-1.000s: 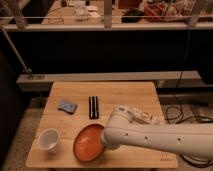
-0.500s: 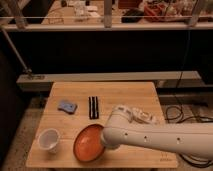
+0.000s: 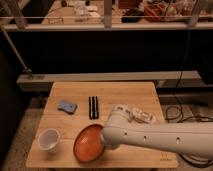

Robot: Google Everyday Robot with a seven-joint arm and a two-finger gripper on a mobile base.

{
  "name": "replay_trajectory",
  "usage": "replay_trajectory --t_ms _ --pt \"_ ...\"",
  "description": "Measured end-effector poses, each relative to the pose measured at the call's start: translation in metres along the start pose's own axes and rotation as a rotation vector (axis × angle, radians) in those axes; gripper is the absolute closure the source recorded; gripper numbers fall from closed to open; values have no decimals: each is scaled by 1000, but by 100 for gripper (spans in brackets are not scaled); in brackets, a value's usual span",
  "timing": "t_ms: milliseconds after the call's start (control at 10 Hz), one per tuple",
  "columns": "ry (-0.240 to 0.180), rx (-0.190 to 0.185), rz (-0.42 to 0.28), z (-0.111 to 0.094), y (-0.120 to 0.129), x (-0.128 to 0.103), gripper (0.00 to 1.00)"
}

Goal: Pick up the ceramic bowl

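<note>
The end effector (image 3: 103, 141) is closed, low over the wooden surface (image 3: 130, 97) at the right rim of the tilted orange bowl (image 3: 89, 144). Left of the bowl stands a white cup (image 3: 49, 139). Beyond lie a black strip (image 3: 93, 106) and a blue sponge (image 3: 67, 106).

Lighting: dim overall, with a warm cast. Wooden table (image 3: 125, 92): the brightest zone, lit from above; the surroundings beside it fall to near black. Behind the table, a paler band of light across the shelves. White arm (image 3: 160, 137) over the table's front: mild glare. Gripper (image 3: 104, 141): at the right rim of the ceramic bowl (image 3: 87, 145), shaded under the arm.
</note>
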Motion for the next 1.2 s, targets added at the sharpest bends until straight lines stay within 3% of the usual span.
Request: replay_trajectory --t_ms 1200 --pt "4 -9 -15 -3 -3 -1 97"
